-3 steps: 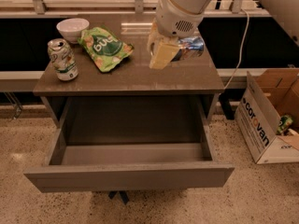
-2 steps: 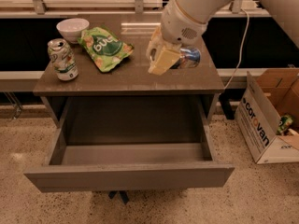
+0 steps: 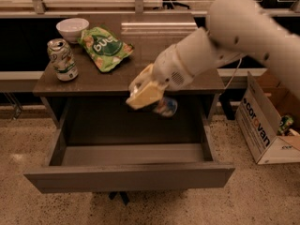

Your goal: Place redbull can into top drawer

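Cardboard box (image 3: 260,125), right side, on floor: "corovan" in black and orange letters on its side. Green bag (image 3: 104,48), far left: white lettering, unreadable. Green-and-white can (image 3: 62,60): label illegible. Gripper (image 3: 147,95) over top drawer (image 3: 126,177), clamping redbull can (image 3: 167,107); can's print illegible.

You see your cream-yellow gripper (image 3: 145,95) over the grey-brown top drawer (image 3: 129,177), clasping the blue-and-silver redbull can (image 3: 167,107); behind, a green-and-white can (image 3: 62,60).
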`<state>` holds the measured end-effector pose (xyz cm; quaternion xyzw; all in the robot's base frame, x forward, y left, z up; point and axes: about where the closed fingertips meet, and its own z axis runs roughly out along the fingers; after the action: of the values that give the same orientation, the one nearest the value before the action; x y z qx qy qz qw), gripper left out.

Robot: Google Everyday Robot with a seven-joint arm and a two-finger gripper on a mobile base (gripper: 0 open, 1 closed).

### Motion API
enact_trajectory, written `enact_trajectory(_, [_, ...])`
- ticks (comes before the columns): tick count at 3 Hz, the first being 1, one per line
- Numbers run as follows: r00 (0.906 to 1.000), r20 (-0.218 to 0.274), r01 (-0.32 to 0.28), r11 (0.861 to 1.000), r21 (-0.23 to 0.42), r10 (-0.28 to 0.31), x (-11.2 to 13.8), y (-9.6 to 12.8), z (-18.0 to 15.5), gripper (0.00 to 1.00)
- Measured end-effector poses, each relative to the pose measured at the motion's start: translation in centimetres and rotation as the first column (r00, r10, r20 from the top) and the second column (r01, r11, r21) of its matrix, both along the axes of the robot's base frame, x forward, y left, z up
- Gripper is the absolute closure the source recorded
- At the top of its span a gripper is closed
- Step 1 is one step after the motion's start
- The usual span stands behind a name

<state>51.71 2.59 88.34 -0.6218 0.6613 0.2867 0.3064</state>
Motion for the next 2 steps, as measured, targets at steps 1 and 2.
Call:
enact_trajectory(1, [0.9838,-0.179,0.014,0.999,0.038,-0.007,-2.8,4.3,-6.0,1.00])
enact_trajectory(2, [0.9610,-0.276,0.002,0.999,0.042,0.010,-4.0,8.6,-11.1,1.00])
